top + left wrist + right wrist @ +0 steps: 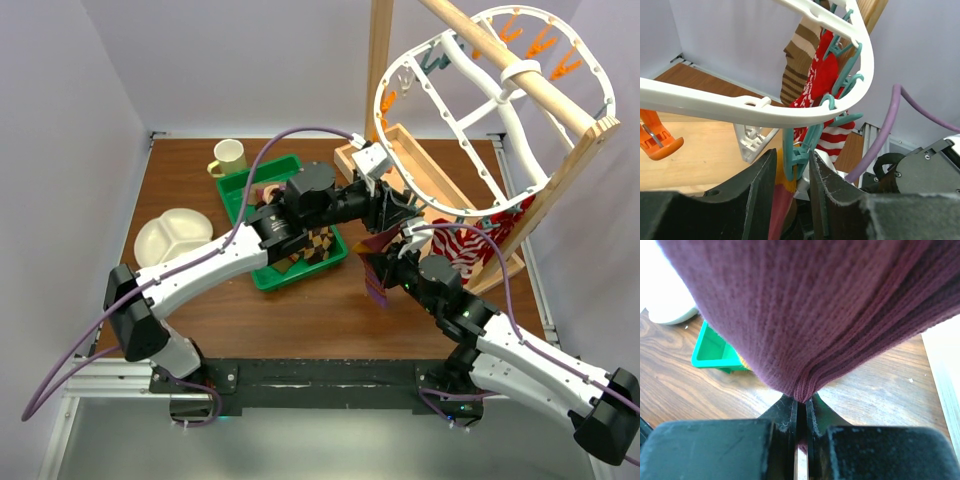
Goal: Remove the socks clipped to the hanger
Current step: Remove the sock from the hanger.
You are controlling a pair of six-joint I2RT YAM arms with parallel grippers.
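Note:
The white oval hanger hangs from a wooden rail, its rim crossing the left wrist view. My left gripper stands open at the rim's lowest part, jaws either side of a teal clip; the right finger touches the clip and the left stands slightly apart. A yellow-cuffed maroon sock hangs from that clip. My right gripper is shut on this sock's fabric. Brown striped, red patterned and red-white striped socks stay clipped.
A green tray holding argyle socks sits left of the grippers, with a cup and a white divided plate beyond. A wooden box and the stand's post are behind the hanger. Orange clips dangle.

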